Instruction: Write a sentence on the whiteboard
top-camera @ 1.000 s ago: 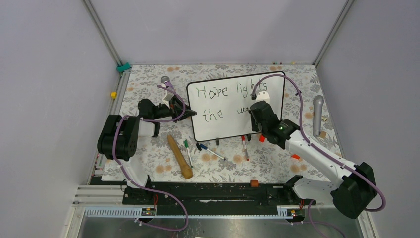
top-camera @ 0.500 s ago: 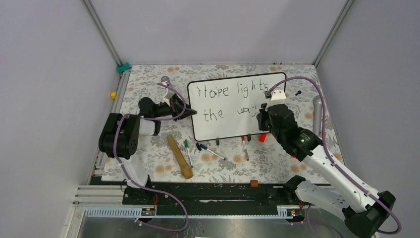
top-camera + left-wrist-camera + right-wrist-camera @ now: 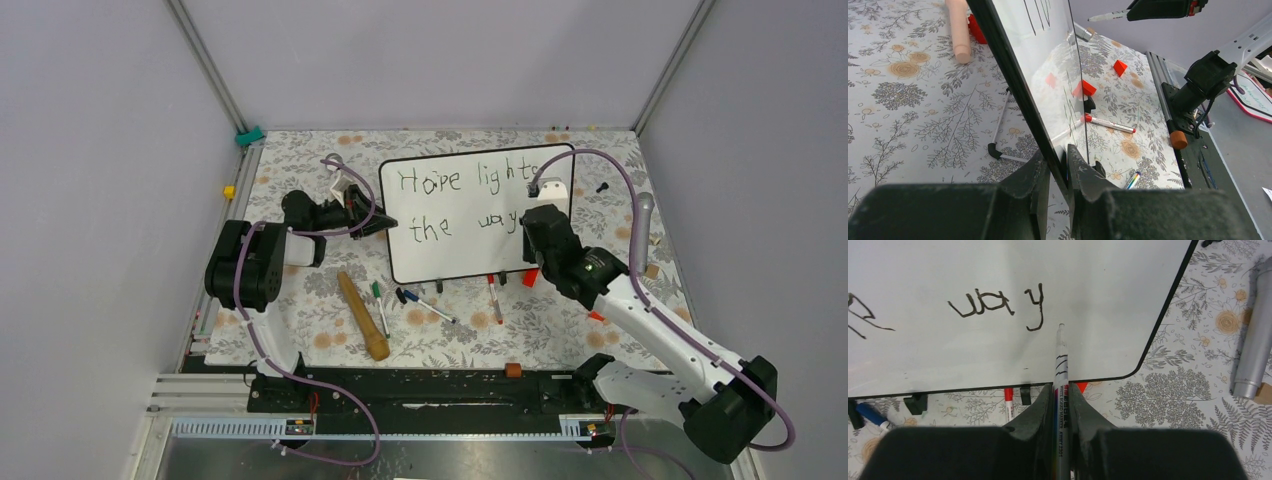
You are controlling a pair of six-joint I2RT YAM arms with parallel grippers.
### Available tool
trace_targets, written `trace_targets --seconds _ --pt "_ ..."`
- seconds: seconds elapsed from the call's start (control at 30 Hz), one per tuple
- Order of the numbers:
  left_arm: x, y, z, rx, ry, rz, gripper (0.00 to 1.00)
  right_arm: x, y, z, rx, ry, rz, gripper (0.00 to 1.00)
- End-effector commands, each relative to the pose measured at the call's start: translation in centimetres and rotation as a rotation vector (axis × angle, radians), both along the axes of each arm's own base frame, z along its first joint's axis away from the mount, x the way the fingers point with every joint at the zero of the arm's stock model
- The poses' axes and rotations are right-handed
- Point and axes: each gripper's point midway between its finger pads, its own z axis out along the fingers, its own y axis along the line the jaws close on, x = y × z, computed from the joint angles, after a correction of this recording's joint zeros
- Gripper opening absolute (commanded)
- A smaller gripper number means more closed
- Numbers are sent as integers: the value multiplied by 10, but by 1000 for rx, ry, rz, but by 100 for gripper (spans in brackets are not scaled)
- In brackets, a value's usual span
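Observation:
The whiteboard (image 3: 470, 252) stands tilted on its small black feet at the middle of the table. The sentence (image 3: 440, 183) on it reads "Hope lights" above "the way". My left gripper (image 3: 377, 222) is shut on the board's left edge; in the left wrist view its fingers (image 3: 1058, 156) pinch the black frame (image 3: 1013, 80). My right gripper (image 3: 528, 224) is shut on a whiteboard marker (image 3: 1060, 362). The marker's tip sits just below and right of the "y" of "way" (image 3: 998, 304); whether it touches the board I cannot tell.
A wooden stick (image 3: 362, 316), a green marker (image 3: 380, 306), a blue-capped marker (image 3: 428, 305) and a red marker (image 3: 494, 298) lie in front of the board. A grey cylinder (image 3: 641, 232) lies at the right. Red blocks (image 3: 529, 277) sit near the right arm.
The right gripper has drawn off the second line, and "way" now shows whole with its "y". The right arm swung out to the right and came back. The left gripper stays clamped on the board.

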Motion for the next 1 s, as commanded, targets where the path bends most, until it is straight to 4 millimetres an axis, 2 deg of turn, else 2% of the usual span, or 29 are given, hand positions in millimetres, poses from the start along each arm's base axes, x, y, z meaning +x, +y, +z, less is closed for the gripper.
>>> trace_targets --seconds 0.0,0.53,0.63,0.87,0.97 --pt "10 3 20 8 -217 -1 0 19 -8 19 14 -60 -85 0" --pt "9 4 19 10 -225 2 0 52 -3 6 45 -22 -117 0" --pt "9 4 19 9 -221 3 0 45 -6 15 54 -25 -111 0" --pt "16 4 19 4 -193 0 0 10 -20 34 107 -62 -88 0" --pt "19 5 20 1 -180 -1 0 3 -22 38 117 -76 -71 0"
